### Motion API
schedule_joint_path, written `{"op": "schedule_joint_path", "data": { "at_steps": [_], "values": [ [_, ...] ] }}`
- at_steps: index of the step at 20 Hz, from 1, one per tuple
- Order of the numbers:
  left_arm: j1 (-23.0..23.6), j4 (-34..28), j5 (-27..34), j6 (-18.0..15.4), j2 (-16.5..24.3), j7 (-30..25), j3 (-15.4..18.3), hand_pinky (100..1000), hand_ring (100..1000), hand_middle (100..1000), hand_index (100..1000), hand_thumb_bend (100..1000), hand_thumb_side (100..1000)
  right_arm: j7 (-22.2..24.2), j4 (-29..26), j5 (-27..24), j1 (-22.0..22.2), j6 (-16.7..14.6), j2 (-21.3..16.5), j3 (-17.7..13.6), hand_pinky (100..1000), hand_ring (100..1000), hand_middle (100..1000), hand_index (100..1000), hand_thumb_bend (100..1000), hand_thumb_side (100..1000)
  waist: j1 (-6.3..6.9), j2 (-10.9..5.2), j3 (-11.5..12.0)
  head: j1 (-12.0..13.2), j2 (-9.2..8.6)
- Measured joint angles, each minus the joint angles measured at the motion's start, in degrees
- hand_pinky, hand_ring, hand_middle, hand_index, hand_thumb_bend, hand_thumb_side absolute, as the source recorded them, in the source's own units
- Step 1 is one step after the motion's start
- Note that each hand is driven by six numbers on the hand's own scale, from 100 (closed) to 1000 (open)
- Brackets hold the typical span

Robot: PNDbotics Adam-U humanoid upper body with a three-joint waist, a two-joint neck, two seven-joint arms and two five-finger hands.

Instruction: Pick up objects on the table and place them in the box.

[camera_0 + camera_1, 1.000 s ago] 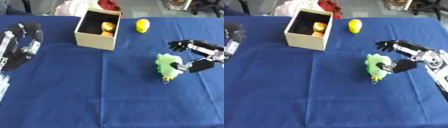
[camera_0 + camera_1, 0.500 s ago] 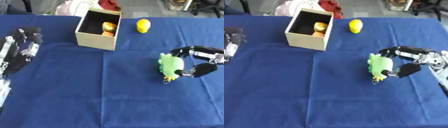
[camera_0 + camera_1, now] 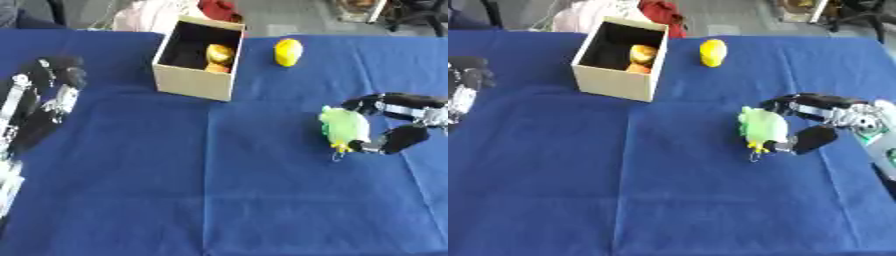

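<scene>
On the right side of the blue tablecloth, about midway between near and far, lies the green toy, a soft pale-green thing with a bit of yellow at its near end; its long axis runs roughly near to far, tipped a little. The right hand reaches in from the right edge and brackets it: the fingers curl round the toy's far end, and the thumb comes in at its near end, touching or all but touching, so the hand looks closed round the toy along its length, though the toy seems to rest on the cloth, not yet lifted.

The cardboard box stands far and left of the toy, well apart from it, its open top towards the camera; something yellow-orange already lies inside. A yellow object sits on the cloth just right of the box, far from the hand and beyond and left of the toy.

The left hand rests at the left edge, fingers pointing far and relaxed, holding nothing; it is nearer the box but well apart from the toy. So the carry falls to the right hand; it must go far and leftward, likely passing near the yellow object.
</scene>
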Motion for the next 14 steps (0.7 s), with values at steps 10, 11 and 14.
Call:
{"op": "schedule_joint_path", "data": {
  "at_steps": [10,11,14],
  "values": [
    [0.03,0.02,-0.02,0.0,-0.45,-0.02,0.02,859,630,605,767,164,646,-4.03,2.99,5.19,-0.63,-1.81,1.73,-0.16,753,669,633,797,229,292,0.0,0.0,0.11,-0.01,-0.05],
    [0.03,0.03,-0.03,0.0,-0.45,-0.02,0.02,859,629,605,768,164,646,-5.29,3.01,5.55,-0.7,-1.87,1.91,-0.34,733,629,589,750,210,260,0.0,0.0,0.11,-0.01,-0.06],
    [0.1,0.03,-0.06,0.0,-0.46,-0.01,0.08,859,629,605,768,162,647,-10.63,3.04,6.21,-0.71,-1.96,1.97,-0.73,682,542,490,630,160,173,0.0,0.0,0.13,-0.01,-0.07]
  ]
}}
